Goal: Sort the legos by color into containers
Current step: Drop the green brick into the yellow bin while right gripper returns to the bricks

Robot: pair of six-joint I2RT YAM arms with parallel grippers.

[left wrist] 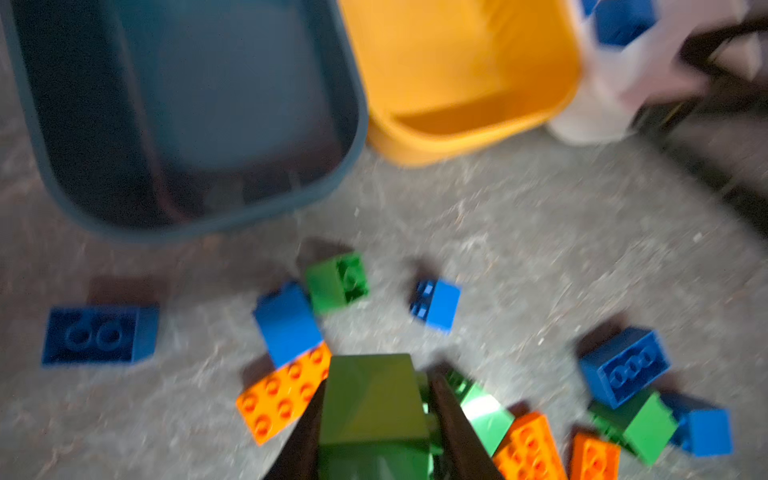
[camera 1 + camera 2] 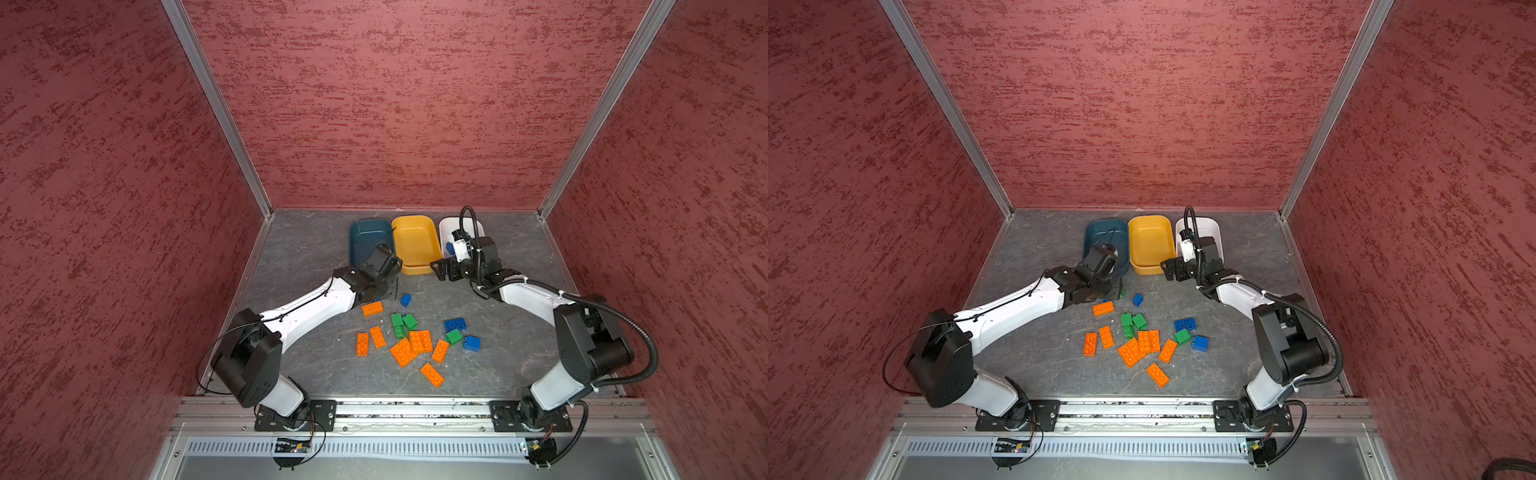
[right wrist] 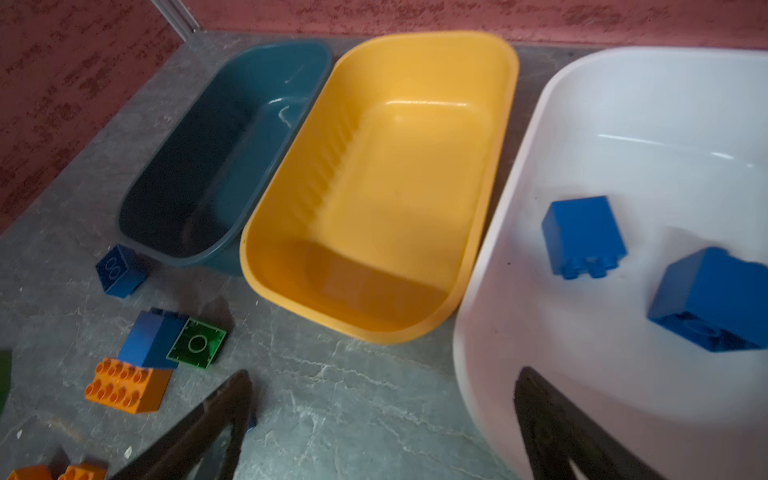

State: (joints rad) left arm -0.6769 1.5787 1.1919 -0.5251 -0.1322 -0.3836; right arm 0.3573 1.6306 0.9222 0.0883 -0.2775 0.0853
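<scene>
My left gripper (image 1: 374, 376) is shut on a chunky green lego (image 1: 370, 399), held well above the table in front of the dark teal container (image 1: 349, 174). In a top view only a sliver of green shows under that gripper (image 2: 1118, 290). Loose legos lie mid-table: orange plates (image 2: 403, 351), green blocks (image 2: 409, 321), blue blocks (image 2: 455, 324). My right gripper (image 3: 384, 374) stands open and empty over bare table, at the near edges of the mustard yellow container (image 3: 353, 328) and the white container (image 3: 469, 311). Two blue legos (image 3: 582, 232) lie in the white one. The teal and yellow containers hold nothing.
The three containers stand side by side along the back wall (image 2: 415, 166). Red textured walls close in both sides. An aluminium rail (image 2: 415, 409) carrying both arm bases runs along the table's front edge. Three blue blocks lie near the left gripper.
</scene>
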